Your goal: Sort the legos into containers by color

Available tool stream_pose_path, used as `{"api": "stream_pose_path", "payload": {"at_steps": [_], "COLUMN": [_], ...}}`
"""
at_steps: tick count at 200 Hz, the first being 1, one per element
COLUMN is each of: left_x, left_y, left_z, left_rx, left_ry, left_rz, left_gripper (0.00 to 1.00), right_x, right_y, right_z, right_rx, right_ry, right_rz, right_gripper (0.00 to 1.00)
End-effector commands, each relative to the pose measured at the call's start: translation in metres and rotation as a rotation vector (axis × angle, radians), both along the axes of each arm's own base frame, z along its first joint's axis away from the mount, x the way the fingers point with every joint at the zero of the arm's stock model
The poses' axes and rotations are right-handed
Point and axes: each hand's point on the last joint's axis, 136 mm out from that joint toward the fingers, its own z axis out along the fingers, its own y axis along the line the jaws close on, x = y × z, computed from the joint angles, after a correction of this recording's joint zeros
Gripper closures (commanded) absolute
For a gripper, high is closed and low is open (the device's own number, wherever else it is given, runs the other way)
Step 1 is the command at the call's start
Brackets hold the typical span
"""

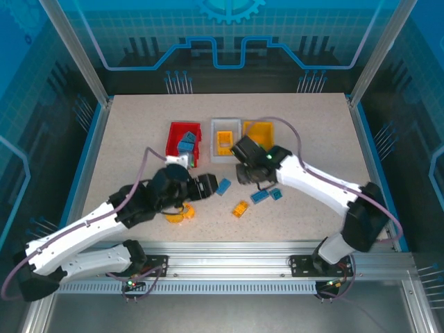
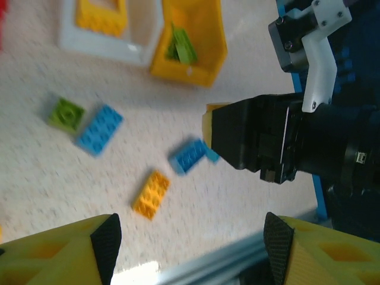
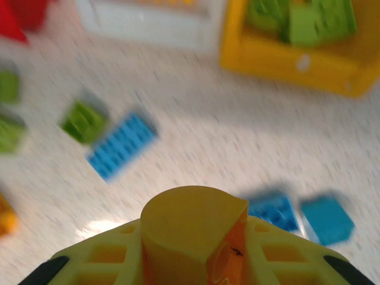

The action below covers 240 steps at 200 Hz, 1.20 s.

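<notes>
Left tool: fingers apart with nothing between them, high over the tabletop, in front of the red bin.
Right tool: clamped on an orange-yellow brick, held above the tabletop in front of the white bin.
Red bin: at the left of the row, with blue bricks inside.
White bin: in the middle, with an orange-yellow piece inside.
Orange-yellow bin: at the right, just beside the white one, with green bricks inside.
Loose legos: a green brick just beside a blue brick; a second blue brick and an orange brick nearer the arms, all lying on the tabletop between the two tools.
</notes>
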Motion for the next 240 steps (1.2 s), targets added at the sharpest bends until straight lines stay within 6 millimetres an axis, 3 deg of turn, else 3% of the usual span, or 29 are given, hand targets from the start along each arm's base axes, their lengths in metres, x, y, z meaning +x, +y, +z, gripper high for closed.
{"api": "stream_pose_path", "payload": {"at_steps": [1,33,57,74,78,81,86,111,130,147,163,165,185,209,240], "left_x": [0.019,0.056,0.069,0.07,0.069,0.069,0.068,0.061,0.055,0.05,0.047,0.046,0.039,0.026,0.007], "left_y": [0.007,0.014,0.015,0.015,0.015,0.016,0.016,0.021,0.024,0.027,0.03,0.031,0.04,0.054,0.075], "left_z": [0.003,0.006,0.006,0.005,0.003,0.002,0.0,-0.013,-0.022,-0.027,-0.031,-0.031,-0.036,-0.044,-0.063], "left_rx": [0.048,0.025,0.013,0.014,0.016,0.015,0.018,0.027,0.028,0.029,0.038,0.04,0.078,0.123,0.158], "left_ry": [0.015,0.015,0.017,0.018,0.021,0.023,0.026,0.053,0.072,0.08,0.09,0.09,0.108,0.139,0.207], "left_rz": [-0.022,0.02,0.031,0.032,0.031,0.031,0.03,0.034,0.038,0.041,0.043,0.043,0.055,0.076,0.11], "left_gripper": [0.31,0.31,0.31,0.31,0.31,0.31,0.31,0.31,0.31,0.31,0.31,0.31,0.31,0.31,0.31], "right_x": [0.051,0.119,0.157,0.173,0.177,0.178,0.182,0.191,0.189,0.186,0.181,0.179,0.165,0.135,0.079], "right_y": [0.023,0.04,0.048,0.054,0.056,0.057,0.059,0.061,0.063,0.065,0.065,0.065,0.065,0.067,0.077], "right_z": [-0.001,-0.018,-0.035,-0.044,-0.037,-0.048,-0.047,-0.054,-0.048,-0.03,-0.009,0.002,0.039,0.068,0.072], "right_rx": [0.001,0.052,0.079,0.088,0.099,0.088,0.091,0.084,0.087,0.103,0.115,0.125,0.13,0.15,0.154], "right_ry": [-0.017,0.013,0.038,0.053,0.041,0.057,0.053,0.071,0.065,0.031,-0.004,-0.021,-0.097,-0.167,-0.236], "right_rz": [-0.014,-0.086,-0.107,-0.109,-0.105,-0.104,-0.102,-0.102,-0.095,-0.089,-0.085,-0.082,-0.062,-0.017,0.111], "right_gripper": [0.68,0.69,0.69,0.68,0.67,0.67,0.66,0.56,0.45,0.41,0.42,0.43,0.47,0.5,0.51]}}
